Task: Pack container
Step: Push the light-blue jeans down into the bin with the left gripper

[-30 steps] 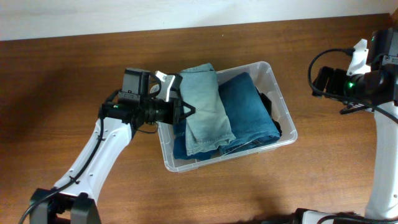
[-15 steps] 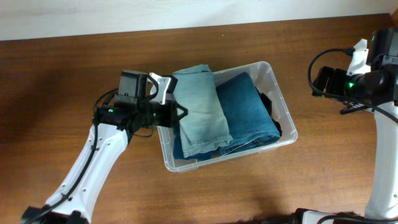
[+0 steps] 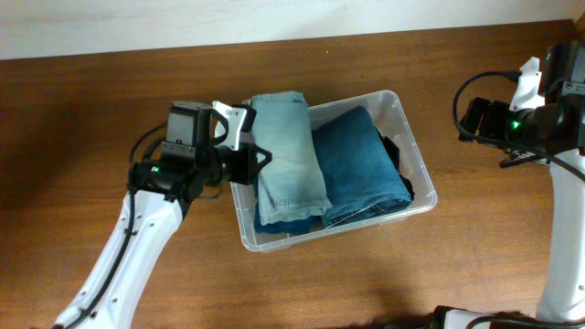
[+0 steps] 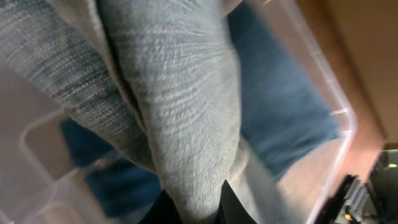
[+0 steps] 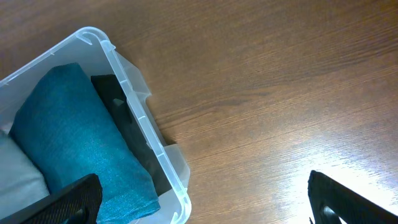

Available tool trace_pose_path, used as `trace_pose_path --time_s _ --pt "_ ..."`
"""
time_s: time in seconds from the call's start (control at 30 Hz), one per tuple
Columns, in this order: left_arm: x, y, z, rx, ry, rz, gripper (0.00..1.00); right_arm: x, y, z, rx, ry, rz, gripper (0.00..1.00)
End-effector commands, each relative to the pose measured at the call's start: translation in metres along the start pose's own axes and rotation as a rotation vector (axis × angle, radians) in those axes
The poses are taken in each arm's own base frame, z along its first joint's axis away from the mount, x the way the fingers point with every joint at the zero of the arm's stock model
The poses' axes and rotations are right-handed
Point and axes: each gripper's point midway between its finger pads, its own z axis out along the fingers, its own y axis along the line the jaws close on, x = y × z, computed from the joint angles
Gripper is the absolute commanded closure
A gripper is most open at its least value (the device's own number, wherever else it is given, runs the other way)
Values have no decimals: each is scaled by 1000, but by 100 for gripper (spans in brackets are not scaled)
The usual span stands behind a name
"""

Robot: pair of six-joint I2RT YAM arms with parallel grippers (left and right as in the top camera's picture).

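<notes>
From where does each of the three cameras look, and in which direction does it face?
Overhead: above the table, facing down on the container; left arm and right arm show.
Left wrist: on the left arm, close against the light jeans over the container; jaws at bottom edge.
Right wrist: beside the container, facing down at its corner; jaws in the bottom corners.
Shared: overhead and right wrist both show the dark blue jeans.

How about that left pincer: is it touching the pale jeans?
Touching. The left wrist view shows the pale jeans squeezed between the left pincer's dark fingers at the bottom edge.
</notes>
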Motion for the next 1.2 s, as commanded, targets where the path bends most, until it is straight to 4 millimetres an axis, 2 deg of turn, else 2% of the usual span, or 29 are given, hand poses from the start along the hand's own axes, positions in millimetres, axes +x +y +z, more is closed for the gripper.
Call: trace_pose_path --time_s 0.0,0.07,0.17,0.27,0.4,0.57,0.7,0.93,1.03,1.17 --pt "-53 -69 -54 169 -195 158 100 -1 -4 3 13 3 10 2" --pt "-65 -94 -73 236 -260 208 100 -1 -4 3 13 3 10 2" --pt "-77 -119 -95 296 -339 207 100 -1 -4 3 13 3 11 1" --pt "-82 -139 -103 344 -376 223 100 -1 -4 3 12 3 10 2" --pt "-83 -160 -98 386 -385 221 100 -1 -4 3 12 4 10 2" --pt "-75 -163 -65 367 -327 180 100 -1 -3 3 12 4 10 1" --pt "-64 -154 -32 346 -245 145 100 -1 -3 3 12 4 10 2" --pt "-33 -111 31 252 -84 39 100 -1 -3 3 12 4 10 1" --pt "-17 -86 47 149 -20 -17 99 -1 -3 3 12 4 10 2" --pt "4 -46 49 -65 41 -77 100 -1 -3 3 12 3 10 2"
